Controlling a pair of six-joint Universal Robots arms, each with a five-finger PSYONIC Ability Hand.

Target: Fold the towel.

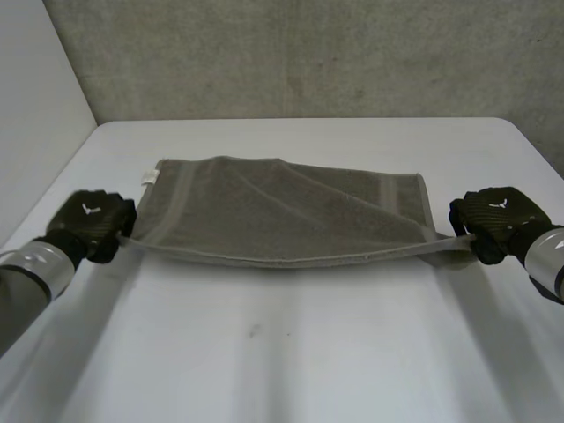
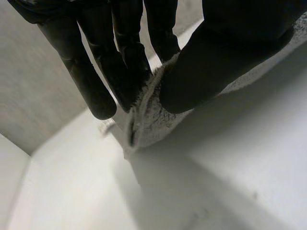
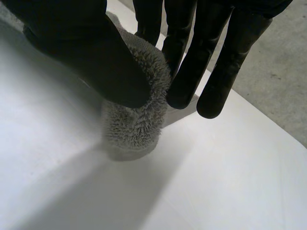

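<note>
A grey towel lies across the middle of the white table, its near edge lifted and stretched between my two hands. My left hand pinches the towel's near left corner between thumb and fingers. At the other end my right hand pinches the near right corner between thumb and fingers. The far edge of the towel rests on the table, with a small white label at its far left corner.
A grey wall stands behind the table's far edge. A white side wall rises at the left. Bare tabletop spreads in front of the towel toward me.
</note>
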